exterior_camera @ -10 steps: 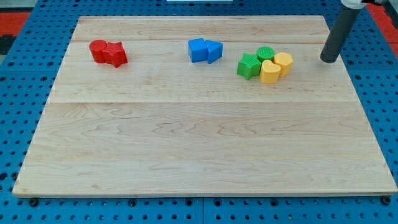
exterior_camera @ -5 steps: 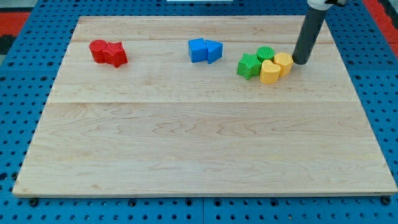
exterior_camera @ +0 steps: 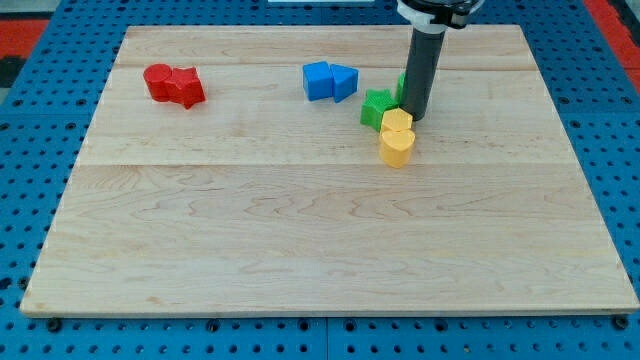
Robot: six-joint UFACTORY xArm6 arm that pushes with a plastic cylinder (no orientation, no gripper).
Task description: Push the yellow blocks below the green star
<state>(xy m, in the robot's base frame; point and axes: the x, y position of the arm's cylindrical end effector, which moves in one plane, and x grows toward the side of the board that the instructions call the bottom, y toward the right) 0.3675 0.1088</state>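
Note:
Two yellow blocks sit together right of the board's middle: one yellow block [exterior_camera: 398, 122] and, touching it just below, a second yellow block [exterior_camera: 396, 147]. The green star [exterior_camera: 377, 107] lies just up and left of them, touching the upper one. My tip [exterior_camera: 417, 116] stands right against the upper yellow block's right side. A second green block [exterior_camera: 403, 88] is mostly hidden behind the rod.
Two blue blocks [exterior_camera: 329, 80] sit together left of the green star, near the view's top. Two red blocks [exterior_camera: 174, 84] sit together at the top left. The wooden board [exterior_camera: 320, 240] lies on a blue pegboard.
My tip has swept left from the board's right edge into the cluster. The yellow blocks and green star have shifted left, and the yellows now lie stacked below the star's right.

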